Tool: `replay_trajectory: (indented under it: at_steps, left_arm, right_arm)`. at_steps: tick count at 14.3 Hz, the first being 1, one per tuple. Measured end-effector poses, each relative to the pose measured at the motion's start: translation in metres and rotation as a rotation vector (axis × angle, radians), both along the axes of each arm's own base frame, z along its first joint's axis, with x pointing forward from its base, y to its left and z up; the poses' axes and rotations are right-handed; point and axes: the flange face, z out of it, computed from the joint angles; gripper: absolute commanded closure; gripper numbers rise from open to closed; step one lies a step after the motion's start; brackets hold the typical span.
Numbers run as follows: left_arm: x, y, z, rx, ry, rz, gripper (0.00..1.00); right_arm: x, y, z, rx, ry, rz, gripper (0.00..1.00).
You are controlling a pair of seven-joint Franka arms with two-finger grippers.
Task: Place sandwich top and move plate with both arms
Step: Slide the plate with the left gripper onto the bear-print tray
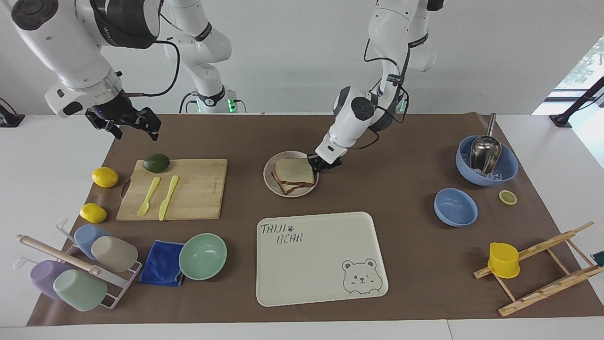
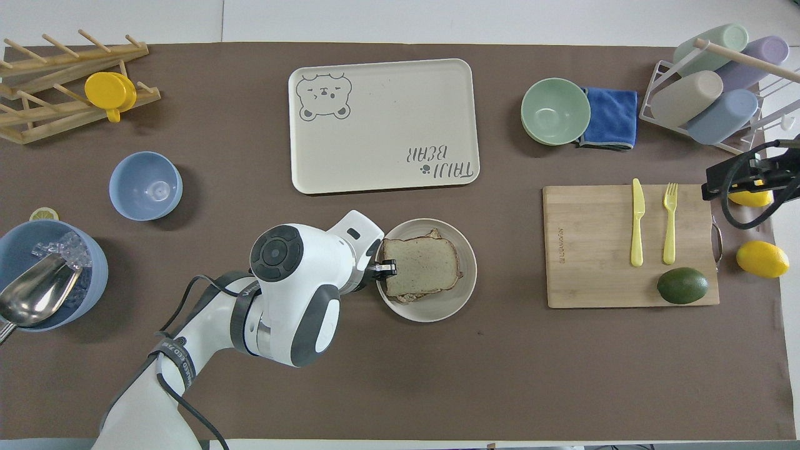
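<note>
The sandwich top (image 1: 293, 171) (image 2: 420, 267), a speckled bread slice, lies on a lower slice on the small round plate (image 1: 270, 177) (image 2: 445, 305) in the middle of the brown mat. My left gripper (image 1: 323, 164) (image 2: 381, 269) is down at the plate's rim on the side toward the left arm's end, shut on the rim. My right gripper (image 1: 126, 125) (image 2: 742, 178) is open and empty. It hangs in the air over the right arm's end of the table, by the lemons.
The cream bear tray (image 1: 325, 245) lies farther from the robots than the plate. A cutting board (image 1: 198, 189) with fork, knife and avocado (image 1: 156, 163) lies toward the right arm's end. Two blue bowls (image 1: 455, 207) and a wooden rack sit toward the left arm's end.
</note>
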Motion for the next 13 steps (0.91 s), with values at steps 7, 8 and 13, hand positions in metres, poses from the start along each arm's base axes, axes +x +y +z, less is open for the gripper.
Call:
replay_trajectory:
  at_steps: [7,8,13]
  left_arm:
    - [0.045,0.017,0.043,-0.048,-0.011,0.060,1.00]
    - [0.061,0.025,0.059,-0.061,-0.004,0.073,1.00]
    - [0.139,0.073,0.112,-0.102,-0.007,0.154,1.00]
  right_arm:
    - [0.000,0.001,-0.001,0.000,0.003,0.001,0.00]
    - [0.000,0.001,-0.001,0.000,0.003,0.001,0.00]
    - [0.000,0.007,-0.003,0.000,0.006,0.012,0.00]
